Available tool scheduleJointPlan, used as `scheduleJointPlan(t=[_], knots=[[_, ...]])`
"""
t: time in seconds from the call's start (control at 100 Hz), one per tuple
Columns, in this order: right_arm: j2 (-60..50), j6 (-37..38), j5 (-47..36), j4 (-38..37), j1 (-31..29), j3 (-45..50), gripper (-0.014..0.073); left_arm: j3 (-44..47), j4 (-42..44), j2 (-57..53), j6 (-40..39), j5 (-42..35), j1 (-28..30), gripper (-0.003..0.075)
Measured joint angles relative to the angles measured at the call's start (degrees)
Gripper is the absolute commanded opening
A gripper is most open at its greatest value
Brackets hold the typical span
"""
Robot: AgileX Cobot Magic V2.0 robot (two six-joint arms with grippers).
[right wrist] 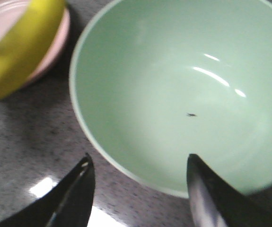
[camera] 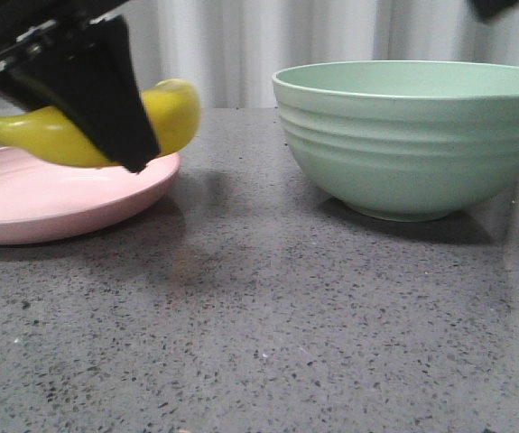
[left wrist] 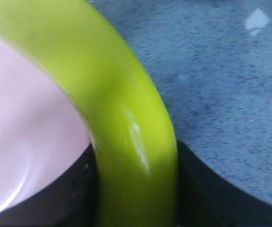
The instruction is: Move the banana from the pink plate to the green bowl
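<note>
The yellow banana [camera: 173, 113] hangs just above the right part of the pink plate [camera: 51, 203], held across its middle by my left gripper [camera: 106, 113], which is shut on it. In the left wrist view the banana [left wrist: 126, 127] fills the gap between both dark fingers, with the pink plate [left wrist: 22, 142] under it. The green bowl [camera: 417, 135] stands empty at the right. My right gripper [right wrist: 138, 189] is open above the green bowl's [right wrist: 173, 85] near rim, holding nothing. In that view the banana [right wrist: 22, 47] and the pink plate [right wrist: 60, 38] show left of the bowl.
The grey speckled tabletop [camera: 259, 325] stretches between plate and bowl and toward the front. A white curtain [camera: 232, 45] hangs behind. A bit of the right arm [camera: 507, 9] shows at the top right corner of the front view.
</note>
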Motion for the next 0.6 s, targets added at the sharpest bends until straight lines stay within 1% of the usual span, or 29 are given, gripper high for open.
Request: scheduleJointPlan(t=[0.08,0.21,0.42,0.6], knots=[[4.1,-0.1,0.1,2.1,2.4,-4.0,0.037,-1.2,-0.2,-0.4,0.0,0.7,-1.9,-0.002],[10.8,-0.1,0.4,6.0,3.9,-9.7,0.037,-3.5,-0.5,-1.6,0.0,1.9,-4.2,-0.002],[19.5,-0.1,2.1,12.5,4.1,-17.4,0.0371,-4.7,-0.8,-2.9,0.0,2.5,-7.0,-0.002],[25.0,0.1,2.6,13.9,4.1,-21.3,0.037,-4.7,-1.6,-2.9,0.0,3.7,-7.7,-0.002]])
